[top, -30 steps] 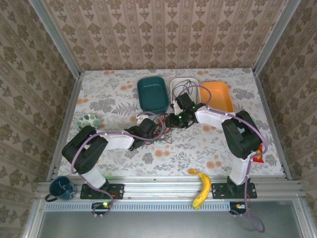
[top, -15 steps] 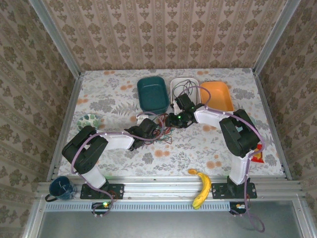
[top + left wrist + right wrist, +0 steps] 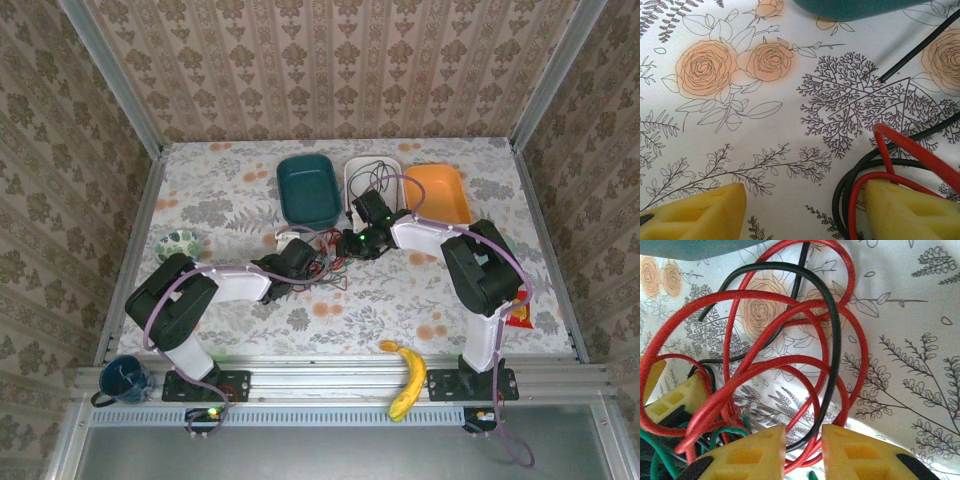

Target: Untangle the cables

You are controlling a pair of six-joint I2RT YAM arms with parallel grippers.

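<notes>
The table [image 3: 240,190] is closed in by patterned wall panels at 9, 12 and 3 o'clock. Its 6 o'clock edge is a metal rail carrying both arm bases. The cables [image 3: 328,266] lie near the table centre, between the two wrists. Open floral cloth runs from them toward 9 o'clock and toward 5 o'clock. At 12 o'clock of the tangle three shallow bins stand in a row: a teal bin [image 3: 305,185], a white tray [image 3: 352,178] holding a thin dark wire, and an orange bin [image 3: 440,190]. The teal bin is just beside the tangle and limits travel that way. A green patterned bowl [image 3: 180,243] sits at 9 o'clock, well apart. A banana [image 3: 405,380] and a blue mug [image 3: 122,378] rest on the near rail, and a red packet [image 3: 522,315] lies at 4 o'clock. The left gripper [image 3: 805,190] stands with its yellow ribbed fingers wide apart and bare cloth between them. Red and black strands curl against its 3 o'clock finger. The right gripper [image 3: 804,432] has its jaws nearly together, with strands running into the narrow gap; whether they are pinched cannot be told. The red cable [image 3: 765,300] forms several overlapping glossy loops, the black cable [image 3: 832,330] threads through them, and the green cable [image 3: 725,432] bunches at 7 o'clock in the right wrist view.
</notes>
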